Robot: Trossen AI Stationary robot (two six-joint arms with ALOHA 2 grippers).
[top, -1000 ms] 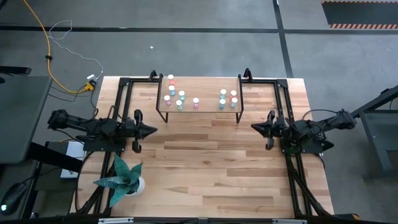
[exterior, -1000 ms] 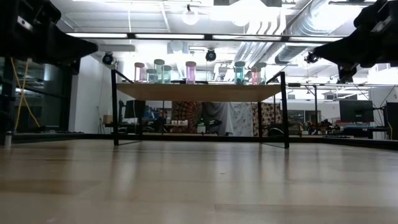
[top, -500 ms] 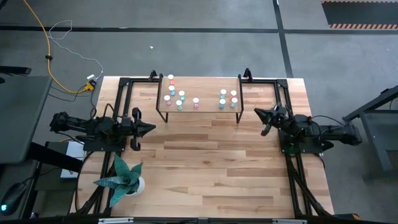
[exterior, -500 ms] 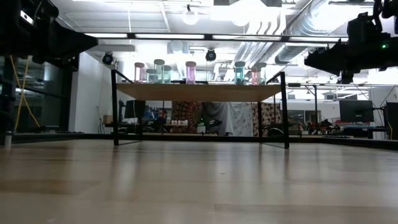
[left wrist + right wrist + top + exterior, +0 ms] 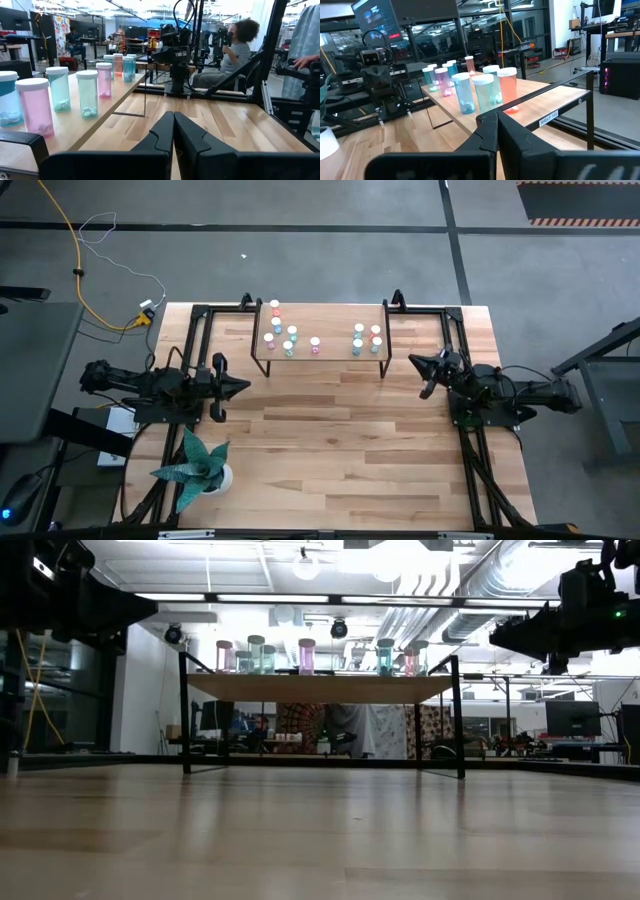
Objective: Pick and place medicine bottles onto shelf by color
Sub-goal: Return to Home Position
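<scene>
The left arm (image 5: 150,385) is lying stretched along the 9 o'clock side of the surface (image 5: 330,450), with the left claw (image 5: 246,388) pointing toward 3 o'clock. In the left wrist view its two dark fingers (image 5: 160,135) are pressing together along a thin seam, gripping nothing. The right arm (image 5: 520,393) is reaching in from the 3 o'clock side, with the right claw (image 5: 414,360) pointing between 9 and 10 o'clock. Its tips are likewise meeting in the right wrist view, holding nothing. In the low view both claws are hanging well above the surface, touching nothing.
</scene>
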